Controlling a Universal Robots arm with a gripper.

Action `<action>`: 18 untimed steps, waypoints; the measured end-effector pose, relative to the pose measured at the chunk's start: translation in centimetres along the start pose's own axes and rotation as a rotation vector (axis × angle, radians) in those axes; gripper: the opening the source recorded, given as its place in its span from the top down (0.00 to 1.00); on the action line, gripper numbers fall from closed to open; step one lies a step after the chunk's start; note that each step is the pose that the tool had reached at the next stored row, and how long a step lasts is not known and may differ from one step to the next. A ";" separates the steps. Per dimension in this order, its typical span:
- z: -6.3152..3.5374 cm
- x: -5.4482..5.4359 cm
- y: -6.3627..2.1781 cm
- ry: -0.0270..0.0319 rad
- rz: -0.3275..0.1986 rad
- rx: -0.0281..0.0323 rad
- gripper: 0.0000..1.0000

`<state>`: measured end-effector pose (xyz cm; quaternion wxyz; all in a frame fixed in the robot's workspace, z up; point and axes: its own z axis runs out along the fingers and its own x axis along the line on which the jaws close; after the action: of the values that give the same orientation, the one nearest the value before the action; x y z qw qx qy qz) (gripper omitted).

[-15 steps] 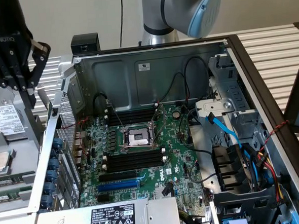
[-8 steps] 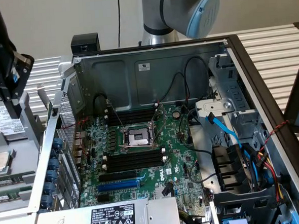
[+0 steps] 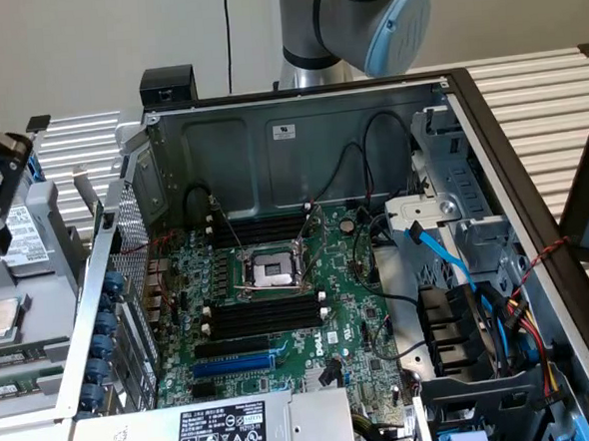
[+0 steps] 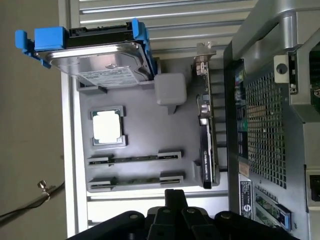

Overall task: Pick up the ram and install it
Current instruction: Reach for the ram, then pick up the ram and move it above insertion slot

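**Gray tray** (image 4: 145,130) beside the open computer case (image 3: 241,164). It carries two ram sticks, one processor (image 4: 107,126), one hard drive (image 4: 100,60) in a blue carrier, and one expansion card (image 4: 205,150) standing on edge. The nearer ram stick (image 4: 134,181) and the farther ram stick (image 4: 134,159) lie parallel, side by side. Each end sits in a gray holder, and the long axes run at right angles to the card's. **Hand** (image 4: 175,197): fingers together and empty, closest to the nearer ram stick.
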<state>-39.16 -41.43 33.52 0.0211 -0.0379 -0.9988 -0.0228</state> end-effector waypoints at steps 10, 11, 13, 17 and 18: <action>0.19 1.0 -0.09 0.0000 0.000 -0.0002 0.90; 0.19 1.0 -0.08 0.0000 0.000 -0.0002 0.90; 0.19 1.0 -0.08 0.0000 0.000 -0.0002 0.90; 0.20 1.0 -0.09 0.0018 -0.040 0.0015 0.90; 0.22 1.0 -0.09 0.0025 -0.059 0.0023 0.90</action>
<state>-40.20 -41.44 33.35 0.0217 -0.0085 -0.9995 -0.0223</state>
